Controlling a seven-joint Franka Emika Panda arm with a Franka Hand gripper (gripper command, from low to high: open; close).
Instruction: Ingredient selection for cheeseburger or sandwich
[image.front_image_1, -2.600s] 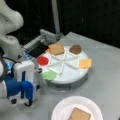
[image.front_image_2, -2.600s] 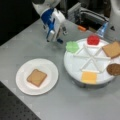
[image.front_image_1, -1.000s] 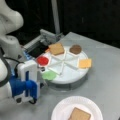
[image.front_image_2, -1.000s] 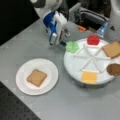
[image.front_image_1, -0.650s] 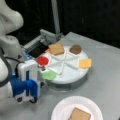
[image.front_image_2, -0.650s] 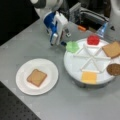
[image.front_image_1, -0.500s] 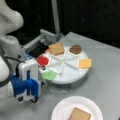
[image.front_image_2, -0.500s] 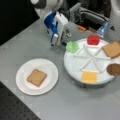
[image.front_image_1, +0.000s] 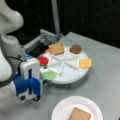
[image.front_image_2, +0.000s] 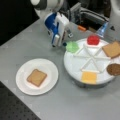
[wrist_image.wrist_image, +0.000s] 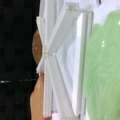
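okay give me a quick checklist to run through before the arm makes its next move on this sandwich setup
1. Base toast lies flat on the white plate: ok.
2. Lettuce on the tray's rim, close beside the claw: ok.
3. Tomato, cheese, patty and second toast each spaced around the rim of the divided tray: ok.
4. Claw empty: ok.
5. Claw directly above the lettuce: cannot tell; wrist view shows lettuce filling its right side.

I see even, soft light, a dark backdrop, and blur everywhere; my wrist view is smeared, perhaps too close.
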